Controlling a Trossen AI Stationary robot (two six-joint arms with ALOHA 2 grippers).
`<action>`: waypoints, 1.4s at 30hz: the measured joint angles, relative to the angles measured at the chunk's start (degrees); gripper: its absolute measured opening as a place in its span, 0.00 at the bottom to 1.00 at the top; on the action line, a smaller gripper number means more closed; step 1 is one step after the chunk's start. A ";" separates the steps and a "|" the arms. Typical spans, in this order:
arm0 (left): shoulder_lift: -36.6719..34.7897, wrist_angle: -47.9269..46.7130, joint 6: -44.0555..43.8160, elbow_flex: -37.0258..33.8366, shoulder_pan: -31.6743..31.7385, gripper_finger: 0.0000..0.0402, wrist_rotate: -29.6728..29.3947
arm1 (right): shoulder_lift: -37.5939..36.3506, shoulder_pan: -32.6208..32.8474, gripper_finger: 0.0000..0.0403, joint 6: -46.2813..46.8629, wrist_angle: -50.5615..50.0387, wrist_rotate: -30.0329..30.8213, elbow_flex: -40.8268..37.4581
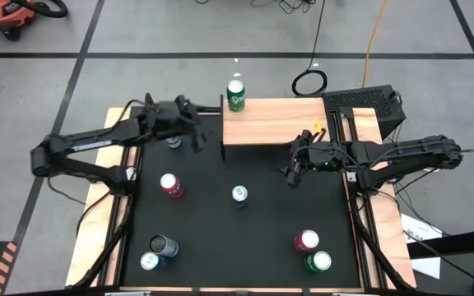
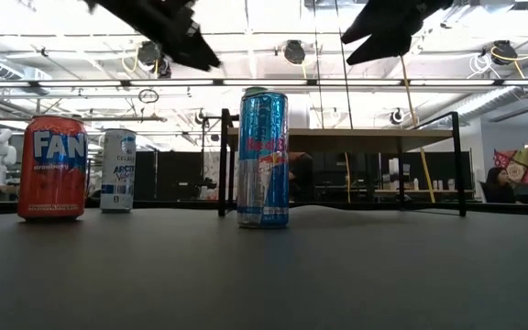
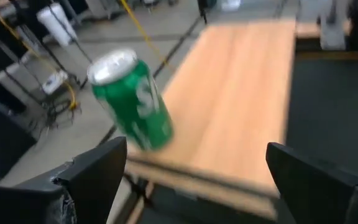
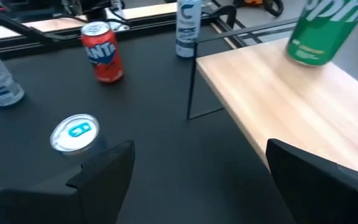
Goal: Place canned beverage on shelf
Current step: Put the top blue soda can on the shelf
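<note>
1. Black table top [image 1: 245, 238] framed by wooden side edges, seen from above on a grey tiled floor.
2. At its far edge stands the shelf [image 1: 282, 122], a light-wood plank on thin black legs.
3. One green can [image 1: 235, 94] stands upright at the shelf's far left corner.
4. The left gripper [image 1: 197, 131] hovers just beside the shelf's left end, near the green can but not touching it; its fingers [image 3: 95, 171] are spread wide and hold nothing.
5. The right gripper [image 1: 293, 171] hangs over the table just in front of the shelf's right part, fingers [image 4: 104, 165] likewise wide apart and empty.
6. Loose on the table: a red Fanta can [image 1: 170, 186], a tall blue can [image 1: 239, 194], a white can [image 1: 174, 142] beneath the left arm, and two pairs of cans near the front corners.
</note>
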 joint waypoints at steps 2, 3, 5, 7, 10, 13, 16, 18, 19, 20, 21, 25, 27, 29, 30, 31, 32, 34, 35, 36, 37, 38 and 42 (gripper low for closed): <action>-3.03 -5.07 -3.42 0.00 -4.23 0.96 -3.30 | 0.71 0.74 0.87 0.10 0.12 0.00 0.04; -4.45 -7.61 -5.39 0.00 -6.43 0.96 -4.13 | 1.20 1.22 0.87 0.29 0.08 0.00 0.04; -6.30 -12.28 -9.80 0.00 -11.07 0.96 -5.19 | 2.37 2.06 0.87 1.07 0.34 0.08 0.05; -7.24 -16.88 -14.64 0.00 -15.77 0.96 -7.05 | 3.71 2.91 0.87 1.58 0.52 0.31 0.05; -7.15 -22.06 -21.87 -0.09 -22.73 0.96 -12.14 | 6.06 4.75 0.87 2.25 0.66 3.25 0.05; -6.03 -22.45 -27.71 -1.49 -28.64 0.96 -15.62 | 7.71 6.76 0.87 3.51 0.58 7.53 0.04; -4.25 -22.54 -33.11 -2.29 -33.05 0.96 -17.39 | 8.43 8.48 0.87 6.22 0.34 6.68 0.04; -2.81 -22.24 -35.91 -2.37 -35.23 0.96 -18.84 | 8.56 9.68 0.87 9.07 -0.47 3.17 0.04; -1.91 -22.09 -36.88 -2.44 -36.32 0.96 -19.50 | 8.54 10.22 0.87 11.06 -1.28 0.46 0.04; -0.97 -21.23 -37.15 -2.45 -37.16 0.96 -20.01 | 8.51 10.66 0.87 13.47 -2.23 -2.47 0.04; -0.04 -19.95 -37.14 -2.45 -37.91 0.96 -20.22 | 8.50 11.25 0.87 16.04 -3.37 -4.81 0.10; 3.86 -14.16 -35.39 -2.45 -39.49 0.96 -20.37 | 8.52 15.26 0.87 27.15 -13.87 -7.34 1.96; 5.68 -11.82 -33.69 -2.45 -39.70 0.96 -20.39 | 8.52 17.38 0.87 31.67 -19.38 -6.71 3.38; 7.27 -9.21 -32.38 -2.45 -39.67 0.96 -20.44 | 8.52 19.54 0.87 34.84 -23.61 -3.84 5.03; 7.92 -8.58 -31.77 -2.45 -39.53 0.96 -20.49 | 8.52 20.48 0.87 35.87 -25.30 -2.41 5.92; 8.45 -7.97 -30.98 -2.45 -39.48 0.96 -20.52 | 8.48 21.30 0.87 36.53 -26.42 -1.31 6.71; 8.99 -7.24 -30.91 -2.45 -39.46 0.96 -20.52 | 8.46 21.93 0.87 36.83 -26.94 -0.43 7.34; 9.43 -7.58 -30.85 -2.45 -39.31 0.96 -20.52 | 8.45 22.72 0.87 36.00 -26.43 0.58 7.52; 9.52 -7.68 -30.85 -2.45 -39.31 0.96 -20.54 | 8.51 22.79 0.87 34.91 -26.03 1.35 7.52; 9.55 -7.57 -30.85 -2.45 -39.31 0.96 -20.54 | 8.70 22.76 0.87 33.66 -25.50 2.48 7.52; 9.55 -7.48 -30.83 -2.45 -39.30 0.96 -20.54 | 9.20 22.61 0.87 32.28 -24.89 3.58 7.52; 9.55 -7.32 -30.83 -2.45 -39.26 0.96 -20.54 | 9.77 22.11 0.87 30.40 -23.81 4.46 7.52; 9.55 -7.44 -30.61 -2.45 -39.26 0.96 -20.54 | 13.64 20.35 0.87 18.44 -13.59 6.53 7.52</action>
